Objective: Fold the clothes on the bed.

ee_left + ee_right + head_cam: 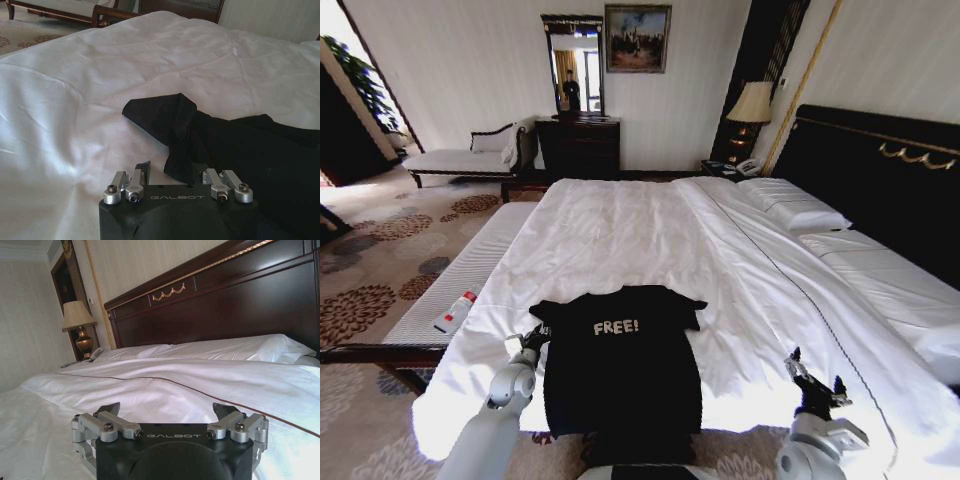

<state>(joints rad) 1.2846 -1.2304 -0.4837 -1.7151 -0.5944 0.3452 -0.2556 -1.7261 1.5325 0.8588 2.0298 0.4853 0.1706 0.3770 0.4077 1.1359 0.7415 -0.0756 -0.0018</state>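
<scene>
T-shirt [620, 375] flat on bed [650, 240] near its foot edge, left sleeve bunched. My left pincer [175, 172] partly open at that sleeve, one finger under cloth. Right pincer [167, 412] wide, idle over sheet. Risk: pinching sheet along with sleeve, dragging shirt askew.

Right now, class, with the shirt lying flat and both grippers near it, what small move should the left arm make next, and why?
Probably close the left gripper on the T-shirt sleeve. Its fingers are spread at the bunched sleeve beside the shirt's left edge, so gripping it would start the fold. The right gripper hangs open over the white bed, apart from the shirt.
</scene>
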